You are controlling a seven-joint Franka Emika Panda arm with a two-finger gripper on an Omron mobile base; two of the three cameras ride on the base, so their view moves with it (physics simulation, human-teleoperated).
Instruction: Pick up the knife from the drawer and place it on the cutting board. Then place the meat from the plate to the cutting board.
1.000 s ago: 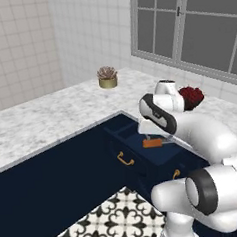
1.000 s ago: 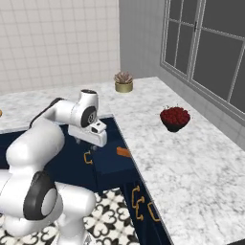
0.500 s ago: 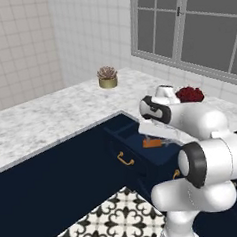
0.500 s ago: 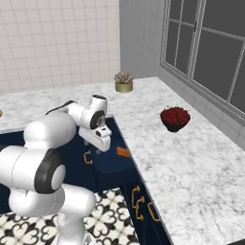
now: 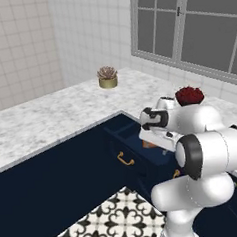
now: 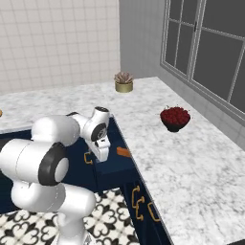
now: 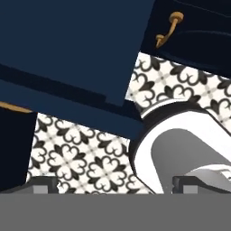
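So the drawer (image 6: 112, 165) is pulled out from under the marble surface (image 6: 191, 158), and from the right base view you can see the knife's (image 6: 124, 152) orange handle lying inside it, near the edge by the surface. From the left base view just a sliver of that orange (image 5: 150, 144) peeks out behind the arm's wrist, which blocks most of the drawer there.

The hand view is a different story: it looks down past the navy drawer front (image 7: 67, 54) at the black-and-white patterned floor tiles (image 7: 81, 158), with a brass handle (image 7: 167, 29) on a lower cabinet front up top. Both dark fingers (image 7: 45, 185) sit at the bottom corners, spread wide apart with nothing between them.

Around it: a dark bowl of red stuff (image 6: 174, 117) sits on the surface well to the right of the drawer, and a small potted succulent (image 6: 123, 82) stands back near the tiled wall. The left view also catches a brass handle (image 5: 125, 159) on the cabinet beside the drawer.
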